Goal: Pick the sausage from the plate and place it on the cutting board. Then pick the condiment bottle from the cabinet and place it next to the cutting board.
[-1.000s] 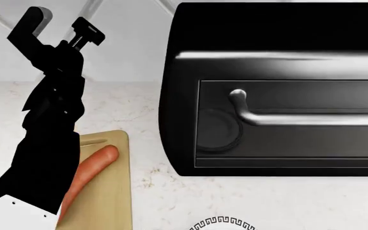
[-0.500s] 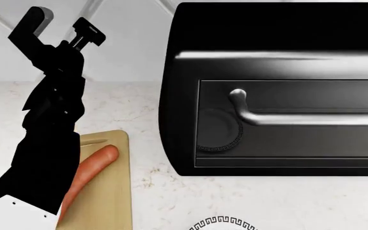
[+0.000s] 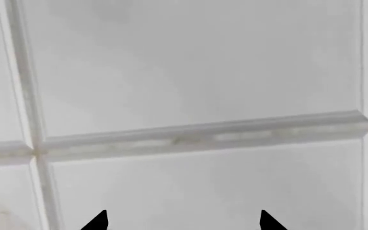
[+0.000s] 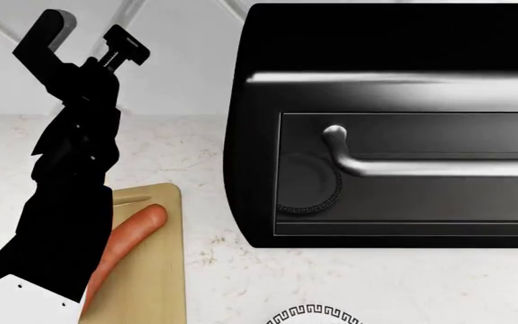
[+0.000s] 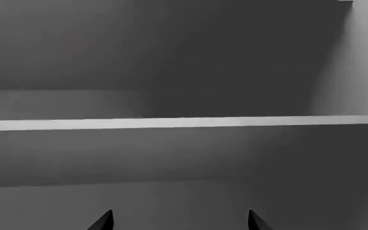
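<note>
The orange-red sausage (image 4: 131,244) lies lengthwise on the tan cutting board (image 4: 156,283) at the lower left of the head view, partly behind my left arm. My left gripper (image 4: 84,35) is raised well above the board, open and holding nothing. In its wrist view the left gripper (image 3: 184,221) faces a white panelled surface. Only the top of the plate's patterned rim (image 4: 318,314) shows at the bottom edge. My right gripper (image 5: 180,221) is open and empty, facing a dim grey cabinet interior with a shelf edge (image 5: 184,123). The condiment bottle is out of view.
A large glossy black appliance (image 4: 394,121) with a chrome bar handle (image 4: 421,165) fills the right of the head view. It stands on a pale marble counter (image 4: 232,277). White panelled wall (image 4: 178,61) runs behind the left arm.
</note>
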Controlling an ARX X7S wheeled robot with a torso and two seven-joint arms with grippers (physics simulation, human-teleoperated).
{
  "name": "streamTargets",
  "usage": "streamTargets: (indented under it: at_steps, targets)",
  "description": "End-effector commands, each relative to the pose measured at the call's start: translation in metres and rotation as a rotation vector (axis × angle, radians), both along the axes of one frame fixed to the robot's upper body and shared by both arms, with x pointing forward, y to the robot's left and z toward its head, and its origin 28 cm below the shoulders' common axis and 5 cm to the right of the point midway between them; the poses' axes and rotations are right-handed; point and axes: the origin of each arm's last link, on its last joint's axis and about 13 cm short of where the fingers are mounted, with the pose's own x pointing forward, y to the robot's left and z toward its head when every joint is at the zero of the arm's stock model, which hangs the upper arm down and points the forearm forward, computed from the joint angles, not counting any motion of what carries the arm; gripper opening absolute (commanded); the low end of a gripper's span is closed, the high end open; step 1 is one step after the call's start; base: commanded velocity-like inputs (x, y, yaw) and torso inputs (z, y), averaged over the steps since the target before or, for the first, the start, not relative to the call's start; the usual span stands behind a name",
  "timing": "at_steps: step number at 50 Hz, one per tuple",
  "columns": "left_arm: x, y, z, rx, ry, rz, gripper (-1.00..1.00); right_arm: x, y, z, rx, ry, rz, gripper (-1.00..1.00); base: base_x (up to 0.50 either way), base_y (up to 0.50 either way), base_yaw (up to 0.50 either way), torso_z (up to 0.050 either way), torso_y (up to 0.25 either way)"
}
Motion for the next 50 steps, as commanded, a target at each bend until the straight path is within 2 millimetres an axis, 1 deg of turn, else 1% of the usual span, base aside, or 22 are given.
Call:
streamTargets:
  at_steps: [1,6,15,19,22,31,40,50]
  targets:
    - [0.000,0.000,0.000,0.004,0.004,-0.001,1.00,0.003,0.007,0.023,-0.001,0.024,0.037,1.00,0.00,0.00,0.00,0.000,0.000]
    - [0.000,0.000,-0.001,0.005,0.006,0.000,1.00,0.008,0.008,0.026,-0.012,0.043,0.025,1.00,0.00,0.00,0.00,0.000,0.000]
    - [0.000,-0.001,0.000,0.006,0.008,0.001,1.00,0.027,0.000,0.031,0.002,0.134,-0.042,1.00,0.00,0.00,0.00,0.000,0.000]
    - [0.000,-0.001,0.000,0.007,0.008,0.000,1.00,0.042,-0.006,0.027,0.032,0.174,-0.054,1.00,0.00,0.00,0.00,0.000,0.000]
    - [0.000,-0.001,-0.001,0.007,0.009,0.001,1.00,0.049,-0.010,0.023,0.046,0.198,-0.074,1.00,0.00,0.00,0.00,0.000,0.000]
    - [0.000,0.000,0.000,0.008,0.009,0.001,1.00,0.074,-0.015,0.009,0.073,0.308,-0.066,1.00,0.00,0.00,0.00,0.000,0.000]
    - [0.000,-0.001,-0.001,0.008,0.009,0.002,1.00,0.093,-0.018,-0.001,0.072,0.380,-0.055,1.00,0.00,0.00,0.00,0.000,0.000]
    - [0.000,0.000,-0.001,0.008,0.008,0.003,1.00,0.106,-0.018,-0.012,0.069,0.441,-0.005,1.00,0.00,0.00,0.00,0.000,0.000]
